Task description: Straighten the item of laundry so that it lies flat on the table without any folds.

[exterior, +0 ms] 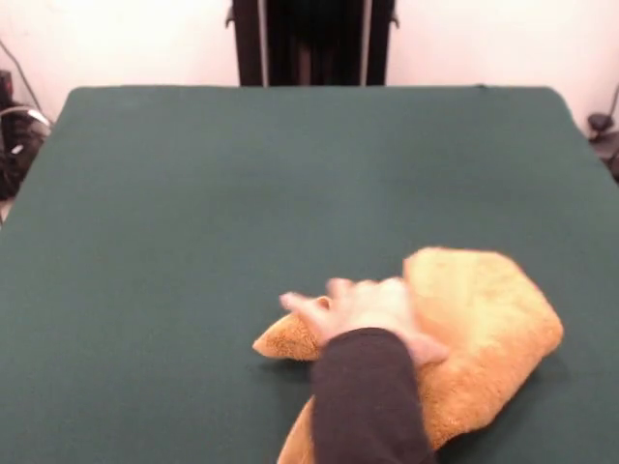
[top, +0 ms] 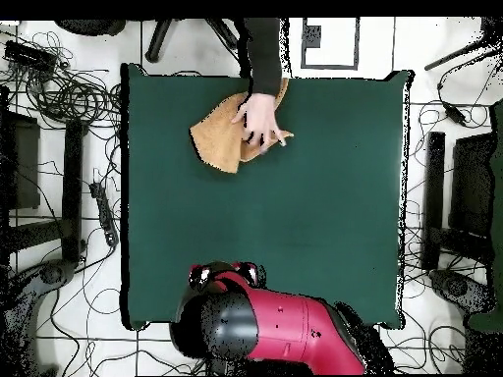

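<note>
The orange-tan towel [exterior: 488,324] lies crumpled and folded over itself near the front right of the green table [exterior: 213,184]. A person's hand [exterior: 363,307] in a dark sleeve [exterior: 369,411] presses on its left part. From overhead, the towel [top: 216,139] sits near the table's [top: 285,226] top edge with the hand [top: 260,118] on it. The red and black arm [top: 270,329] is drawn back over its base at the bottom edge. No gripper shows in the front view.
Black pedestal posts [exterior: 311,43] stand beyond the far table edge. Cables [top: 69,93] and black stands [top: 71,187] crowd the floor left of the table, and more stands [top: 434,196] are on the right.
</note>
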